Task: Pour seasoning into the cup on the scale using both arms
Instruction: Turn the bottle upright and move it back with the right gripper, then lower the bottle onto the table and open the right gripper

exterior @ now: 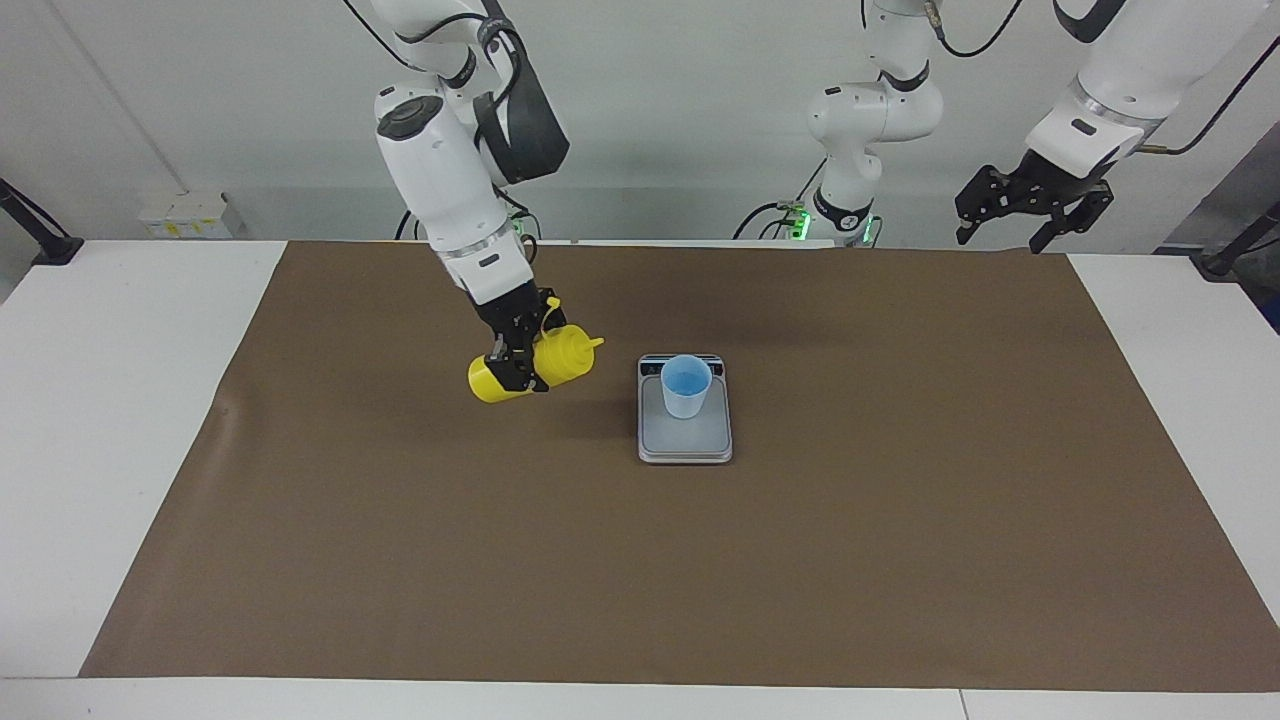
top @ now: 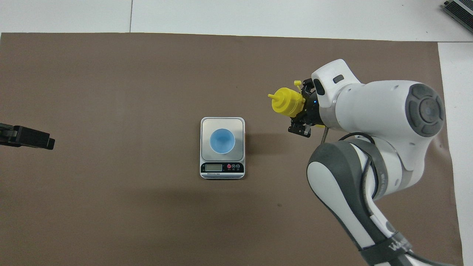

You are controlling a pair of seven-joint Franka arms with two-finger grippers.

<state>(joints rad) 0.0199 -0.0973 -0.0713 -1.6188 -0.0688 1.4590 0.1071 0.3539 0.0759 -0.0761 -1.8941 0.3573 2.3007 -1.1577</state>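
Observation:
The yellow seasoning bottle (exterior: 560,355) is held in the air in my right gripper (exterior: 518,362), which is shut around its body. The bottle lies almost level, nozzle pointing toward the cup, over the mat beside the scale toward the right arm's end. It also shows in the overhead view (top: 286,102), as does the right gripper (top: 301,117). The pale-blue cup (exterior: 686,386) (top: 222,140) stands upright on the silver-grey scale (exterior: 685,442) (top: 221,123). My left gripper (exterior: 1030,215) (top: 46,140) is open, empty and waits raised at the left arm's end.
A brown mat (exterior: 640,560) covers most of the white table (exterior: 100,420). The scale's dark display strip (top: 221,168) faces the robots. The right arm's elbow and forearm (top: 369,122) hang over the mat near the right arm's end.

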